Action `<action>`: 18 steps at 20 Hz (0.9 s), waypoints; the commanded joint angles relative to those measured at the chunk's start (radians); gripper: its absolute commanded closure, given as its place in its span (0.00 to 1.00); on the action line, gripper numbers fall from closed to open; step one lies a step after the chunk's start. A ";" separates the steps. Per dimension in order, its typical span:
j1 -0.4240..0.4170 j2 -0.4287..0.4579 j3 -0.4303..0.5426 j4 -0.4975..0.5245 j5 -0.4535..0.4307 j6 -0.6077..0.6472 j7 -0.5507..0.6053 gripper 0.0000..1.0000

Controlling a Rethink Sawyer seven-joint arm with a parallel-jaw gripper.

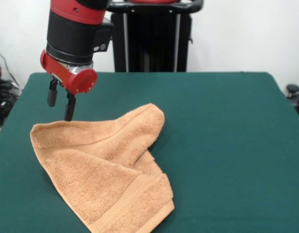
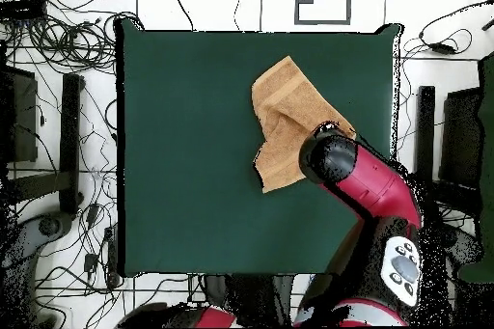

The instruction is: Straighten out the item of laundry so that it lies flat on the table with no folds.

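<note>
A light orange-tan terry towel point(image 1: 108, 167) lies crumpled on the dark green table point(image 1: 227, 145), roughly triangular, with one edge folded over along its top and a soft hump rising toward 1 o'clock. A woven border band shows at its lower corner. From the front, it sits toward 8 o'clock on the table. The red and black arm point(image 2: 362, 185) comes down at 10 o'clock, its gripper point(image 1: 61, 106) with two dark fingers spread apart, empty, tips well above the towel's folded edge. Overhead, the arm covers part of the towel.
</note>
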 commanded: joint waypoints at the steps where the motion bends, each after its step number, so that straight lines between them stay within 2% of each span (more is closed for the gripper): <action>1: 0.016 0.093 0.145 0.007 0.001 -0.044 0.161 0.00; 18: -0.015 0.115 0.167 0.000 -0.009 -0.062 0.129 0.00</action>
